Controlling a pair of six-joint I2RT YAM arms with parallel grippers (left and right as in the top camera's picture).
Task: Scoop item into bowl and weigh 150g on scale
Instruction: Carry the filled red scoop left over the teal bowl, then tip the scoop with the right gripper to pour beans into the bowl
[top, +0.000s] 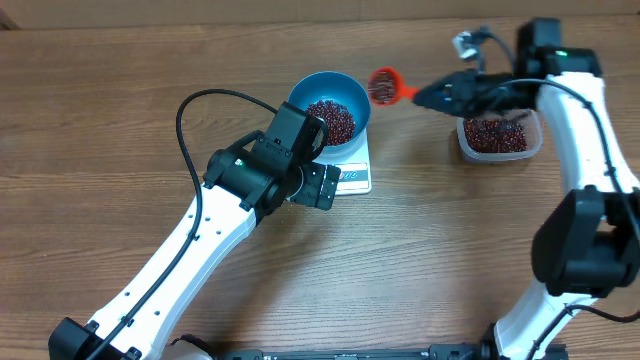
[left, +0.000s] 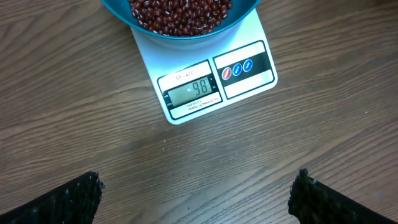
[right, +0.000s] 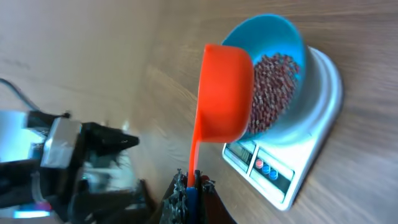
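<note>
The blue bowl (top: 300, 95) stands on the white scale (top: 356, 178) and holds dark red-brown beans (top: 332, 118). In the left wrist view the scale (left: 249, 37) shows 98 on its display, with the bowl (left: 120, 11) at the top edge. My left gripper (left: 196, 199) hovers open over bare wood in front of the scale, nothing between its fingers. My right gripper (top: 425, 97) is shut on the handle of the red scoop (top: 384, 84), which carries beans and hangs just right of the bowl's rim. From the right wrist the scoop (right: 224, 93) partly covers the bowl (right: 273, 31).
A clear plastic tub (top: 530, 150) of beans sits at the right, under the right arm. The left arm (top: 200, 240) stretches from the front left toward the scale, with a black cable looping over it. The right arm's base stands at the front right.
</note>
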